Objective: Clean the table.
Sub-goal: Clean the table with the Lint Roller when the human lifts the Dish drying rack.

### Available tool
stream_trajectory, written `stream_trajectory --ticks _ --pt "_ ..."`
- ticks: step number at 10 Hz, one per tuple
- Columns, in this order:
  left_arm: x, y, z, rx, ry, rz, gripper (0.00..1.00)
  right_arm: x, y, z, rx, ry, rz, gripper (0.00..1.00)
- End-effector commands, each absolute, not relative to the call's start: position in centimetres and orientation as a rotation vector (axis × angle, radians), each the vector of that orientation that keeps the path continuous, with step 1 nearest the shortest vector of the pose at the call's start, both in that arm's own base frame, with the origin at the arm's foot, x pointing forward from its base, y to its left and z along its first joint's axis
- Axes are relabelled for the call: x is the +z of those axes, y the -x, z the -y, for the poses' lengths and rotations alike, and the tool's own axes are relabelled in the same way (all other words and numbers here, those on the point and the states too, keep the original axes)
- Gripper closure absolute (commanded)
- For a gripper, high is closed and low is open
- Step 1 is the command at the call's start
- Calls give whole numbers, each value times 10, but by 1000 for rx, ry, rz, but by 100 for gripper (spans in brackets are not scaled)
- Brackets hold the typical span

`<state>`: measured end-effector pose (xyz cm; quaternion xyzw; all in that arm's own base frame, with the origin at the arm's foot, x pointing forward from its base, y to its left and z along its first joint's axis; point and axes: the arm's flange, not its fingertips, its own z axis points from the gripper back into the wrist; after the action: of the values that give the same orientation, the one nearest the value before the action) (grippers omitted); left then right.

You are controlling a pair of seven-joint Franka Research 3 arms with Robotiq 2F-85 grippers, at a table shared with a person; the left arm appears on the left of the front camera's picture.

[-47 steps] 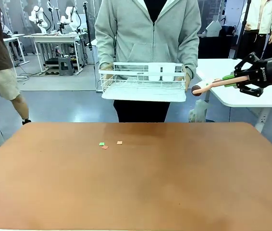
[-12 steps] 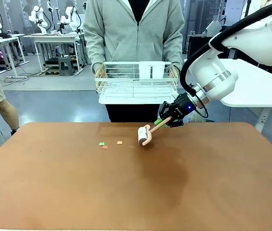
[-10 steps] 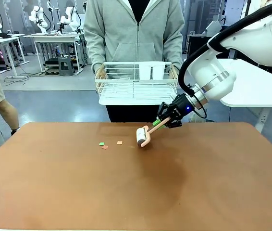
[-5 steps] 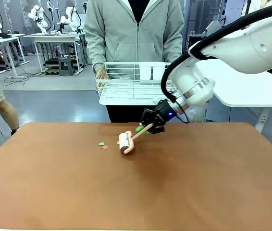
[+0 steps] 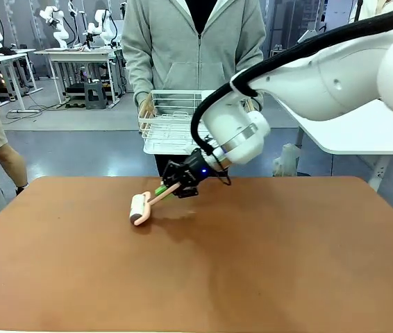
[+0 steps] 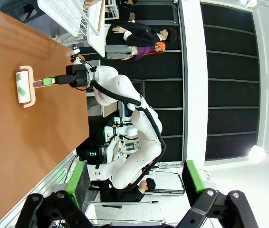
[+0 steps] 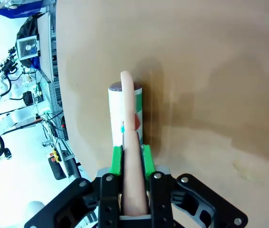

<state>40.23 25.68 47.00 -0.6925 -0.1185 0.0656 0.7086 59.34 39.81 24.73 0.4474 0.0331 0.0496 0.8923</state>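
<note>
Rolling is what I am doing, my right hand clenching the lint roller whose head is resting on the desk left of centre; next I am probably needing a clean lift-off.

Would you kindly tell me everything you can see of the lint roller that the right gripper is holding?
The lint roller has a white sticky roll in a pale pink frame with a long pink handle, seemingly plastic. The right gripper is shut on the handle's end, with its green pads on either side. The handle slants down to the roll, which appears to rest on the table, left of its middle. Small green and red scraps cling to the roll.
</note>
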Motion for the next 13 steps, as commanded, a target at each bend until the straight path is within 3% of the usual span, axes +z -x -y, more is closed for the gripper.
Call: stream_trajectory --ticks 1,5,9,11,12,13 --pt "471 -399 -258 142 1540 257 0 206 -590 -426 104 -818 -50 79" --pt "471 -399 -258 142 1540 257 0 254 -585 -436 127 -859 74 79" --pt "471 -399 -258 142 1540 257 0 356 -565 -371 198 -793 72 79" --pt "471 -399 -258 142 1540 257 0 406 -543 -310 206 -504 60 79" --pt "471 -399 -258 142 1540 257 0 426 -535 -276 191 -418 17 79" --pt "471 -399 -258 142 1540 257 0 443 -526 -242 127 -354 73 79"
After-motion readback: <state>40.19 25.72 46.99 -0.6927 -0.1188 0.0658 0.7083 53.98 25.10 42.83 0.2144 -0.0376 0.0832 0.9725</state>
